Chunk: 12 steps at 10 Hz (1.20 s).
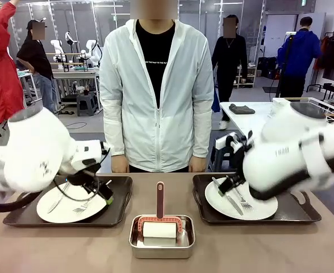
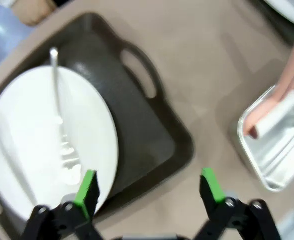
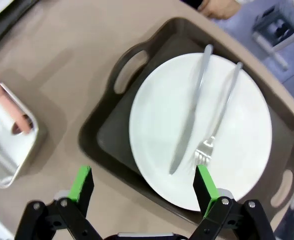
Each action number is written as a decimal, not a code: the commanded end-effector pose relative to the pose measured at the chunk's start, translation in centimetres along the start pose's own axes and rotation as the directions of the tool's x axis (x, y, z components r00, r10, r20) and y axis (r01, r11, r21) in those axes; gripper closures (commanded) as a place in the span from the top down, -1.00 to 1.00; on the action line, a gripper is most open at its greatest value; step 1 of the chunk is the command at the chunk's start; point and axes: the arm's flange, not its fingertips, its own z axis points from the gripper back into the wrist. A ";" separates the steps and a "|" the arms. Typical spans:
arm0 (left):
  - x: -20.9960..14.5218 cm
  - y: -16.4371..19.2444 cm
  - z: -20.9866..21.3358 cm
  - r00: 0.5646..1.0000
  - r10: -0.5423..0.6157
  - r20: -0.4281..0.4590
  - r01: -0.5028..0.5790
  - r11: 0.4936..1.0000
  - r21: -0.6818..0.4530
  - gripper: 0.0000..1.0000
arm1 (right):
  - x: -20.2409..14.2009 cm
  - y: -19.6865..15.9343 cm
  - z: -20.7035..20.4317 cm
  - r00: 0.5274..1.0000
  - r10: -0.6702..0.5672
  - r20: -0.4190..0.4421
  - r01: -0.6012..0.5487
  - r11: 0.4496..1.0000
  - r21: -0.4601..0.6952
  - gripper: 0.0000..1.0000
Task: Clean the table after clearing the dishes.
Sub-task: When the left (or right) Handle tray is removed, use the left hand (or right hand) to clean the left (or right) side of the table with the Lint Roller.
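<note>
Your left gripper (image 2: pixel 149 187), jaws spread and empty, hangs over the left tray (image 2: pixel 152 135), with the left plate (image 2: pixel 92 130) toward lower left of frame. Your right gripper (image 3: pixel 143 184), likewise released, hangs over the right tray (image 3: pixel 112 140), right plate (image 3: pixel 154 125) just ahead, centre-right.

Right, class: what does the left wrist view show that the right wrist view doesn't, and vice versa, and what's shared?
Left wrist view: the open left end effector over the left tray and left plate, blurred. Right wrist view: the open right end effector over the right plate, knife and fork side by side. Shared: the steel pan, the pink-handled roller, the table.
</note>
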 end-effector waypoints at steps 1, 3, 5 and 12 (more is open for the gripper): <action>2.0 3.6 3.8 0.999 0.037 -0.037 -0.045 0.974 -0.222 1.00 | 2.5 -3.4 2.4 0.995 -0.095 -0.044 0.101 0.979 0.175 1.00; 2.4 7.3 6.9 0.986 0.169 0.008 -0.145 0.864 -0.482 1.00 | 2.7 -5.8 4.3 0.969 -0.244 -0.050 0.241 0.871 0.428 1.00; 0.7 11.2 8.7 0.951 0.307 0.024 -0.175 0.605 -0.777 1.00 | 1.3 -8.5 6.1 0.902 -0.426 -0.076 0.373 0.675 0.637 1.00; -16.2 26.9 14.6 0.815 0.571 0.093 -0.174 0.394 -0.902 1.00 | -16.0 -23.9 13.2 0.747 -0.653 -0.122 0.470 0.390 0.792 1.00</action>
